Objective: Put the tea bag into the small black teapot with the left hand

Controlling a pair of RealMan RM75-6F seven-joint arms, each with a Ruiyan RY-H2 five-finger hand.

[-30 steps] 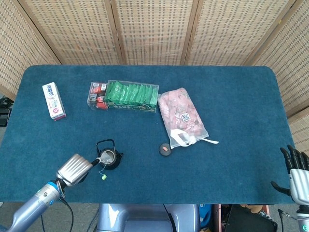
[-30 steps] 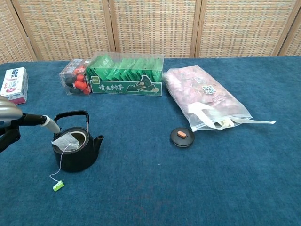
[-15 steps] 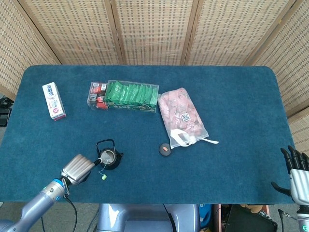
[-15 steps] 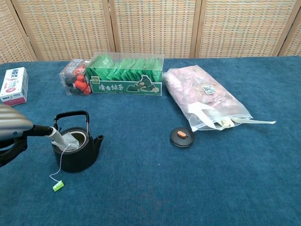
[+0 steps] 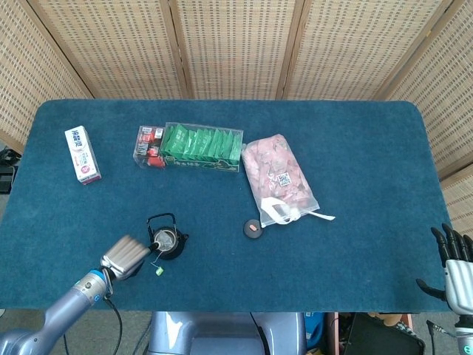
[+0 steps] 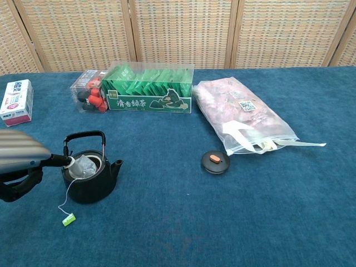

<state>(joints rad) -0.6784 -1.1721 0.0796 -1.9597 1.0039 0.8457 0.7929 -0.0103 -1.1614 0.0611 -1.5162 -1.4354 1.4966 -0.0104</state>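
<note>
left hand [image 6: 19, 161] pushes the tea bag [image 6: 84, 164] at the small black teapot [image 6: 92, 177] mouth, half in. right hand [image 5: 457, 270] idle, fingers spread. risk: dangling string and tag [image 6: 68, 219] snag, dragging the bag out

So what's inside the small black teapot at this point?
The tea bag sits in the open mouth of the small black teapot, its string and green tag hanging outside. The left hand touches it. The pot's bottom is hidden.
</note>
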